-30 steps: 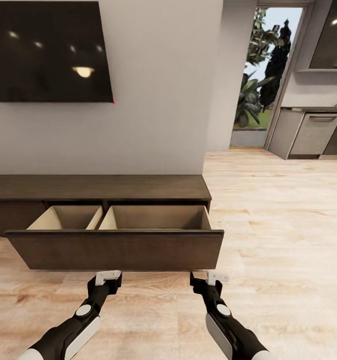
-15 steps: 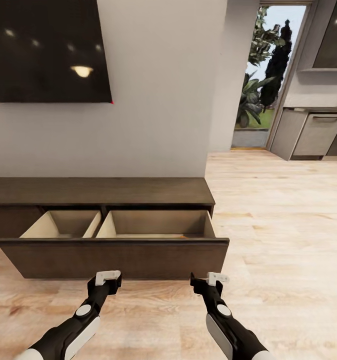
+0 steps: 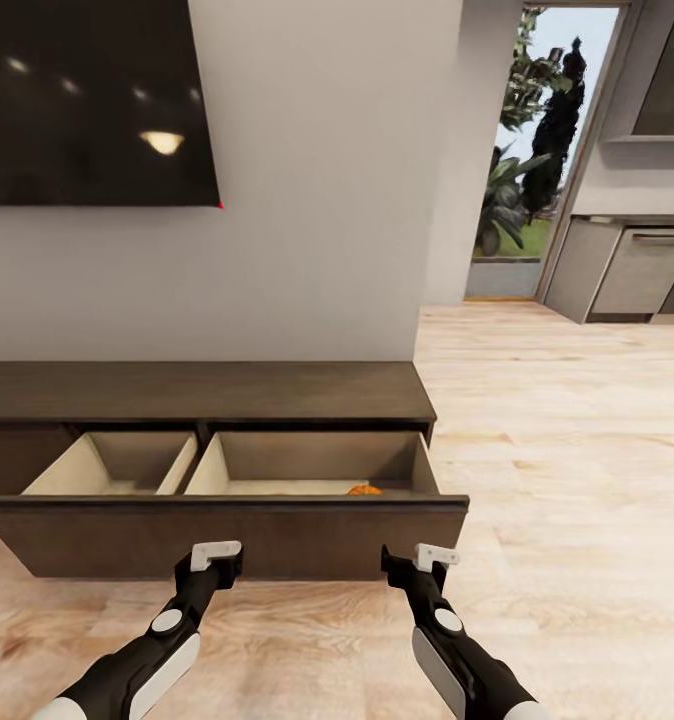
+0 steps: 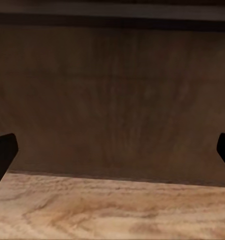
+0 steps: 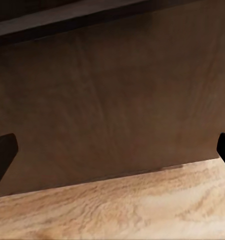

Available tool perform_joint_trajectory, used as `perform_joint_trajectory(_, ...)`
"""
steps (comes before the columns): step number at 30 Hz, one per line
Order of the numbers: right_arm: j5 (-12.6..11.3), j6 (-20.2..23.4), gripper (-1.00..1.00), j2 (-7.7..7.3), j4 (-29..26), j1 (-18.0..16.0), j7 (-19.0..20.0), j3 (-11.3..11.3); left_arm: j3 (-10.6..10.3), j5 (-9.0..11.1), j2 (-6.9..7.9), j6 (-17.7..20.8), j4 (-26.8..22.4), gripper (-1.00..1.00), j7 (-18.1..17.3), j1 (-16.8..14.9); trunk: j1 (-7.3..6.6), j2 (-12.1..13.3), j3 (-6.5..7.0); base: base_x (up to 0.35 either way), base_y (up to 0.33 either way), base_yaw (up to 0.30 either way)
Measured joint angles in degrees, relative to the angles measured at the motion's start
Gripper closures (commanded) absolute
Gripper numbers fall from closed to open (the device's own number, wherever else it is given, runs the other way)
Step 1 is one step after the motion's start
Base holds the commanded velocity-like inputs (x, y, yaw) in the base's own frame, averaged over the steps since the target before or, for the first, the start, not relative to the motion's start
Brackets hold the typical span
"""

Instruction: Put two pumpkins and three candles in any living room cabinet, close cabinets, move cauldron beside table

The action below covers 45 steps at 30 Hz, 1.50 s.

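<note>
The long dark brown cabinet [image 3: 197, 390] stands against the wall with its wide drawer pulled out, pale beige inside and split by a divider. An orange sliver of a pumpkin [image 3: 363, 490] peeks over the drawer front [image 3: 227, 535] in the right compartment. My left gripper [image 3: 215, 553] and right gripper [image 3: 424, 555] hover low just before that front, both open and holding nothing. In the wrist views the left gripper [image 4: 112, 150] and right gripper [image 5: 112, 150] face the brown front [image 4: 112, 95] with their dark fingertips [image 5: 2, 150] spread wide. The candles, cauldron and table are out of view.
A dark TV screen [image 3: 87, 100] hangs on the wall above the cabinet. Light wood floor [image 3: 577, 480] stretches right toward a doorway with plants [image 3: 527, 170] and grey kitchen units [image 3: 627, 270].
The whole view has shifted closer to the cabinet, so the camera moved. The drawer's inside shows deeper and the orange pumpkin has come into sight. The arms keep their pose.
</note>
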Motion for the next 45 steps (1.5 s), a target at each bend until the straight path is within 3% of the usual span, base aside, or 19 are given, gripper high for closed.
perform_joint_trajectory(18,-0.1,0.1,-1.00,-0.09,0.0,0.0,0.0,-0.1,0.0,0.0,0.00,0.1,0.1,-1.00,0.0,0.0,-0.01,0.0,0.00,0.144,0.000,0.000)
perform_joint_trajectory(45,-0.6,-0.1,-1.00,-0.11,0.4,0.0,-0.2,-0.2,0.0,0.0,0.01,0.0,2.4,-1.00,0.0,0.0,-0.02,0.0,-0.01,0.311,0.017,0.000)
